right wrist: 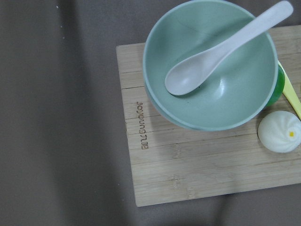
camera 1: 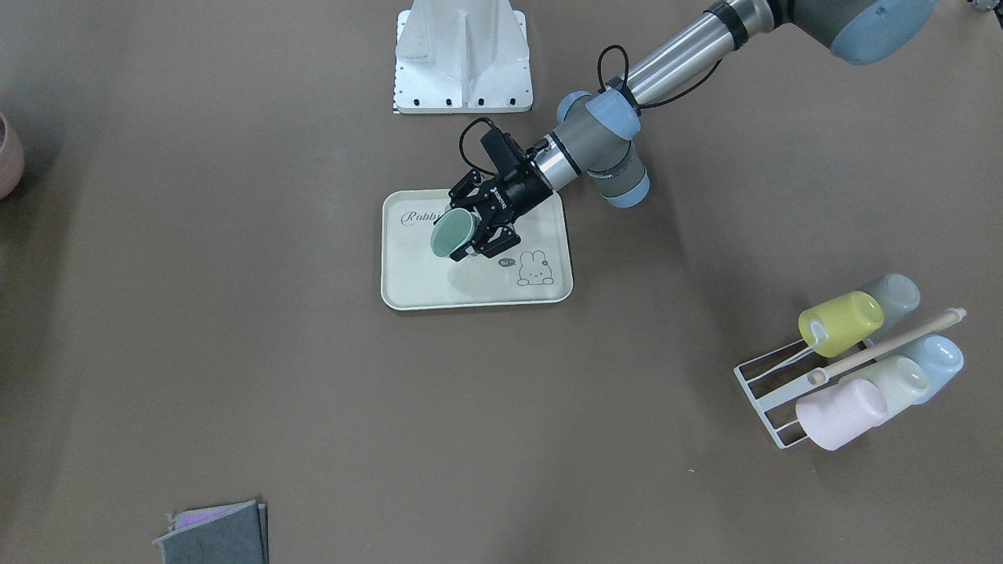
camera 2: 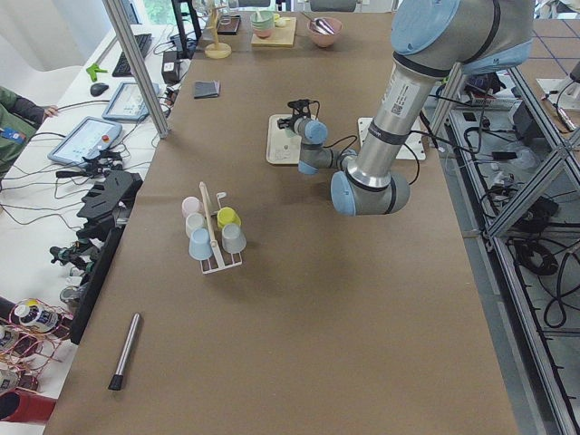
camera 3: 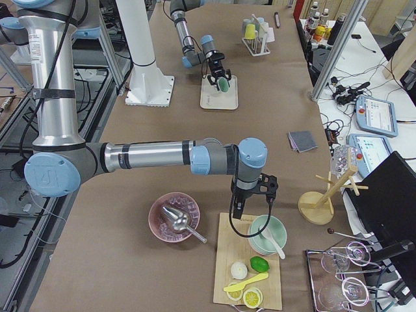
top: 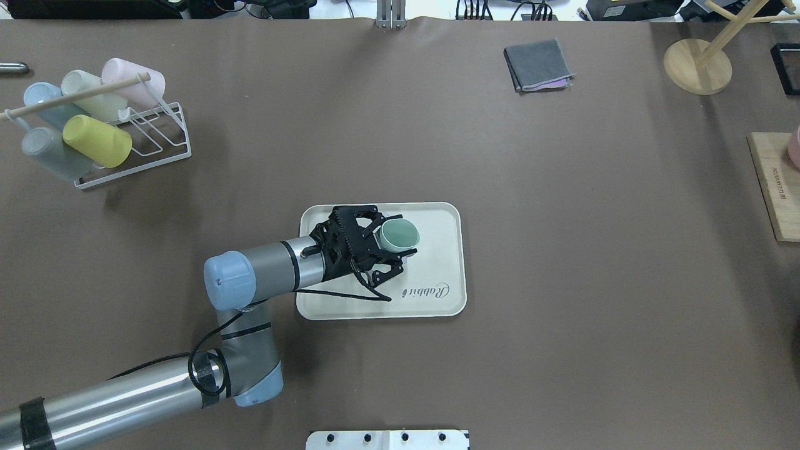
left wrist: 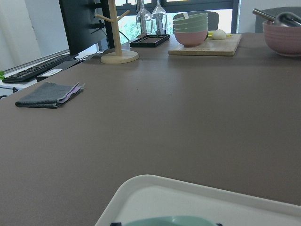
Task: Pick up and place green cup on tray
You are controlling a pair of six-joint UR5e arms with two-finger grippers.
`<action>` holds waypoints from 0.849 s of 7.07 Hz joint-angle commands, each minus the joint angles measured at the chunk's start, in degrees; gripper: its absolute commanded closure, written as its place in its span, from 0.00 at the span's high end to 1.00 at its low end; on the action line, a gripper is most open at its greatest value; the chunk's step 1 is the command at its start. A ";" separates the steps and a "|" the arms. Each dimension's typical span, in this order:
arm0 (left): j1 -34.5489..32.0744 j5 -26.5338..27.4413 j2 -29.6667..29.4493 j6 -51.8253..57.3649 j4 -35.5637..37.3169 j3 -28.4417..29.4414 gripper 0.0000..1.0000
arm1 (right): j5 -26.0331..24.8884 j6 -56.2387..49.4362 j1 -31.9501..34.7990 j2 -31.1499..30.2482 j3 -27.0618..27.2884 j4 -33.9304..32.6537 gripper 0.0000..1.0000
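The green cup (camera 1: 453, 235) is a small mint tumbler, held tilted with its mouth open to the side, low over the cream "Rabbit" tray (camera 1: 470, 291). My left gripper (camera 1: 472, 232) is shut on the cup, one finger on each side. The overhead view shows the same grip: the left gripper (top: 394, 242), the cup (top: 399, 235) and the tray (top: 440, 215). In the left wrist view the cup's rim (left wrist: 164, 220) and the tray's edge (left wrist: 188, 195) show at the bottom. My right gripper (camera 3: 252, 203) hangs over a wooden board far from the tray. That gripper is open.
A white wire rack (top: 134, 147) holds yellow, pink, pale and blue cups at the table's left rear. A folded grey cloth (top: 537, 64) and a wooden stand (top: 697, 65) lie beyond the tray. A green bowl with a spoon (right wrist: 211, 70) sits on the wooden board (right wrist: 188, 165).
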 commanded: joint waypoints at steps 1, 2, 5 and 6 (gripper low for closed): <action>-0.07 0.02 1.48 0.15 -1.89 -0.50 0.99 | -0.05 0.00 -0.14 0.09 0.00 0.00 1.00; -0.07 0.02 2.71 0.15 -3.38 -0.50 0.99 | 0.04 0.00 -0.23 0.09 0.00 0.09 1.00; -0.07 0.11 4.39 0.94 -4.72 -0.77 0.99 | 0.04 0.00 -0.41 0.18 0.09 0.09 1.00; -0.07 0.11 4.57 0.95 -4.54 -1.64 0.99 | 0.04 0.09 -0.41 0.18 0.09 0.09 1.00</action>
